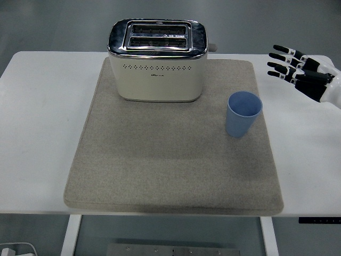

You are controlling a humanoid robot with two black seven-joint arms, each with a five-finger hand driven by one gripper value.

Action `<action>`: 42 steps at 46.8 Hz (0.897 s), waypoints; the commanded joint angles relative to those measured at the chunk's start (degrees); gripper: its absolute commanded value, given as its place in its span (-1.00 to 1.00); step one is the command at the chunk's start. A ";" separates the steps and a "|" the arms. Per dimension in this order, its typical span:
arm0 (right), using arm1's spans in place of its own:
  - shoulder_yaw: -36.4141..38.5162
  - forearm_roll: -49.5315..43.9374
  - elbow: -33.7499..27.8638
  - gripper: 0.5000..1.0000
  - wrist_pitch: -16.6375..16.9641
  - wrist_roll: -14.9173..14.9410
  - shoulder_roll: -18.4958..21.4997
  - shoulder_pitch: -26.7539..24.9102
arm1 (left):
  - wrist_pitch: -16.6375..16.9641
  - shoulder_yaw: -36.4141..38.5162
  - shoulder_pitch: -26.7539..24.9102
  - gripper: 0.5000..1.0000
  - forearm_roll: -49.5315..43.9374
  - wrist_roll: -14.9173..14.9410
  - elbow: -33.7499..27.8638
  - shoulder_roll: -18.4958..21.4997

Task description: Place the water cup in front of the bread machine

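A blue water cup (243, 113) stands upright on the right part of the beige mat (170, 160). The cream and chrome bread machine (157, 60) sits at the mat's back, to the cup's upper left. My right hand (298, 72) hovers at the picture's right edge, above and to the right of the cup, well apart from it, fingers spread and holding nothing. The left arm does not show.
The mat lies on a white table (37, 122), whose near edge runs along the bottom. A grey floor shows beyond the table's far edge.
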 commanded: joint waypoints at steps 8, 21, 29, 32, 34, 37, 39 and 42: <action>0.16 -1.05 2.43 0.69 7.12 5.82 -6.74 -3.47 | -0.01 0.00 0.00 1.00 -0.09 0.00 0.00 0.00; 0.16 -9.13 6.03 0.69 6.60 12.59 -8.50 -7.25 | -0.01 0.00 0.00 1.00 0.00 0.00 0.00 0.00; 0.24 -11.95 6.56 0.69 4.40 15.58 -7.01 -8.22 | -0.01 0.00 0.00 1.00 0.00 0.00 0.00 0.00; 0.24 -14.49 6.56 0.69 2.73 16.46 -5.69 -8.92 | -0.01 0.00 -0.09 1.00 -0.09 0.00 0.00 0.00; 0.33 -16.51 6.65 0.68 1.59 16.98 -5.25 -9.54 | -0.01 0.00 0.00 1.00 -0.09 0.00 0.00 0.00; 0.42 -19.32 7.26 0.67 -0.43 17.69 -4.55 -10.16 | -0.01 0.00 -0.09 1.00 0.00 0.00 0.00 0.00; 0.68 -21.08 7.79 0.67 -1.83 18.13 -3.93 -10.68 | -0.01 0.00 -0.09 1.00 0.00 0.00 0.00 0.00; 0.77 -23.46 8.14 0.67 -4.03 18.39 -3.05 -11.74 | -0.01 0.00 -0.09 1.00 0.00 0.00 0.00 0.00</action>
